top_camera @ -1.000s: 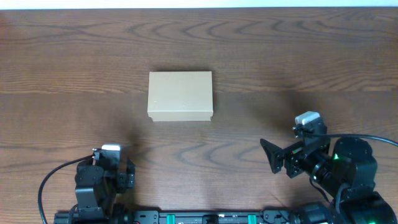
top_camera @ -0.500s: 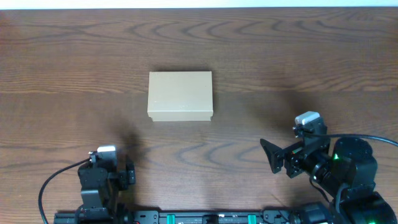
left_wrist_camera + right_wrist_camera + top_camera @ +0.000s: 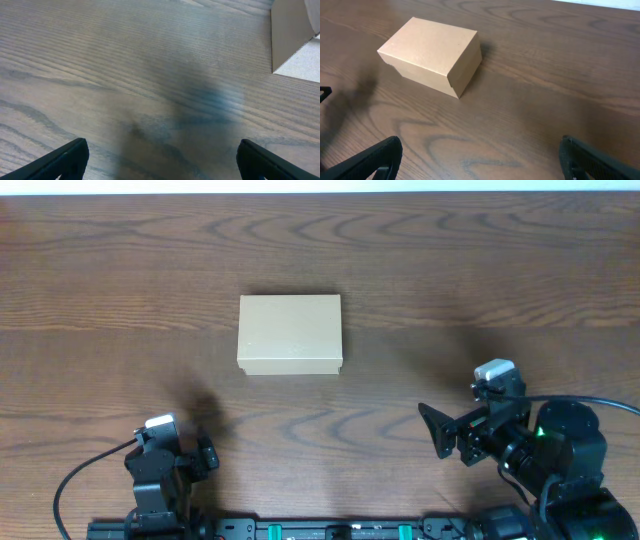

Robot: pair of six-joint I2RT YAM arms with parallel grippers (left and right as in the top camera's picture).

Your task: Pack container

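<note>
The container [image 3: 290, 333] is a plain tan cardboard box with its flap lid closed, standing on the table left of centre. It also shows in the right wrist view [image 3: 432, 54] and at the top right edge of the left wrist view [image 3: 292, 40]. My left gripper [image 3: 160, 160] is open and empty, low at the table's near left, well short of the box. My right gripper [image 3: 480, 157] is open and empty at the near right, pointing toward the box from a distance.
The dark wood table [image 3: 450, 260] stretches around the box. The left arm base [image 3: 160, 475] and right arm base [image 3: 540, 445] sit along the near edge. A cable [image 3: 600, 405] runs from the right arm.
The left arm has drawn back toward the near edge and a little left. The right arm and the box have not moved.
</note>
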